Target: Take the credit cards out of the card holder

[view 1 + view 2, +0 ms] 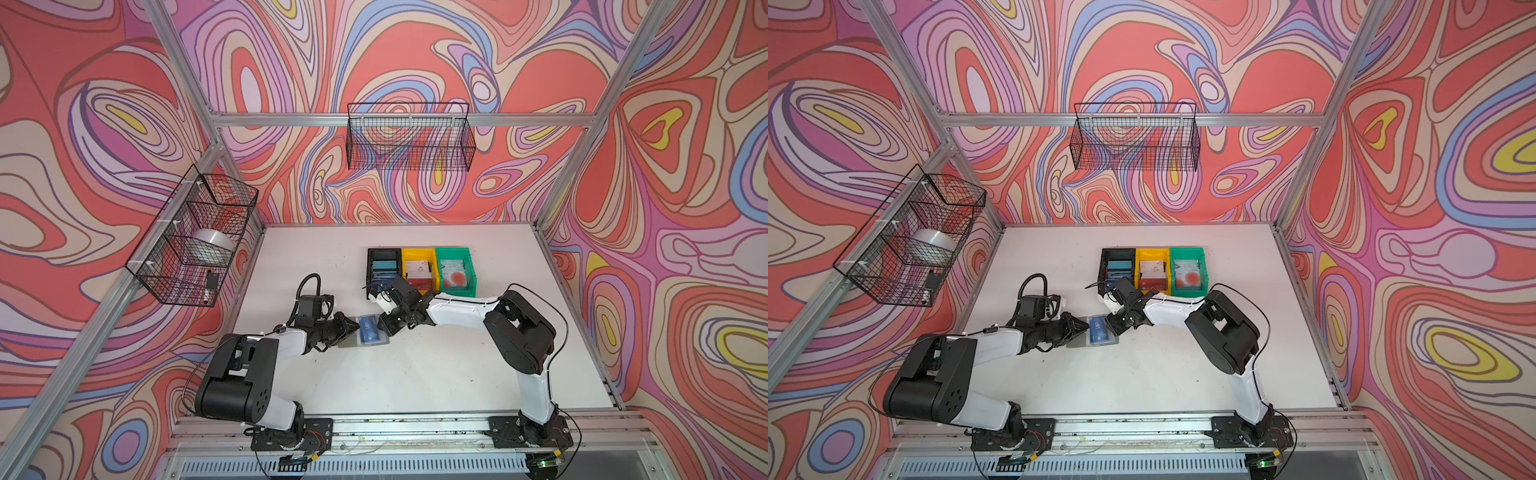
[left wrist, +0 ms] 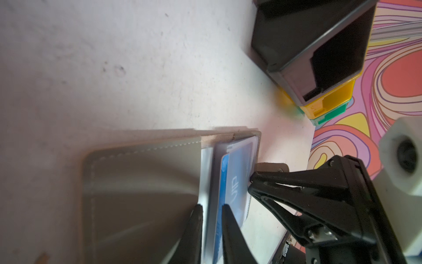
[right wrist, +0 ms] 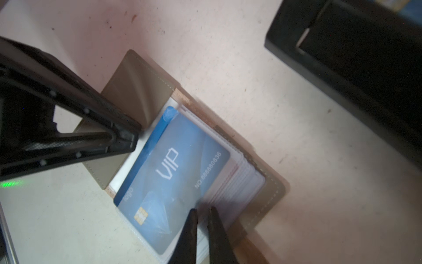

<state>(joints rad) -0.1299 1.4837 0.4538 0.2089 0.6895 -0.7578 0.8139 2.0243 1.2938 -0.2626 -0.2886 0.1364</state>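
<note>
The grey card holder (image 1: pixel 348 340) (image 1: pixel 1076 341) lies open on the white table, its cover (image 2: pixel 141 182) (image 3: pixel 137 91) spread flat. A blue credit card (image 1: pixel 369 329) (image 1: pixel 1099 329) (image 3: pixel 173 164) marked VIP sits in the top translucent pocket, with one long edge (image 2: pixel 225 173) sticking out bare toward the spine. My left gripper (image 1: pixel 356 328) (image 1: pixel 1088 328) (image 2: pixel 212 209) is open a little, its fingers astride that bare edge. From the opposite side my right gripper (image 1: pixel 380 321) (image 1: pixel 1109 326) (image 3: pixel 202 209) (image 2: pixel 250 184) is pinched shut on the pocket's outer edge.
Black (image 1: pixel 384 252), yellow (image 1: pixel 417 252) and green (image 1: pixel 453 251) bins stand in a row just behind the right gripper, holding blue, red and whitish cards. Wire baskets hang on the left wall (image 1: pixel 191 237) and the back wall (image 1: pixel 409 137).
</note>
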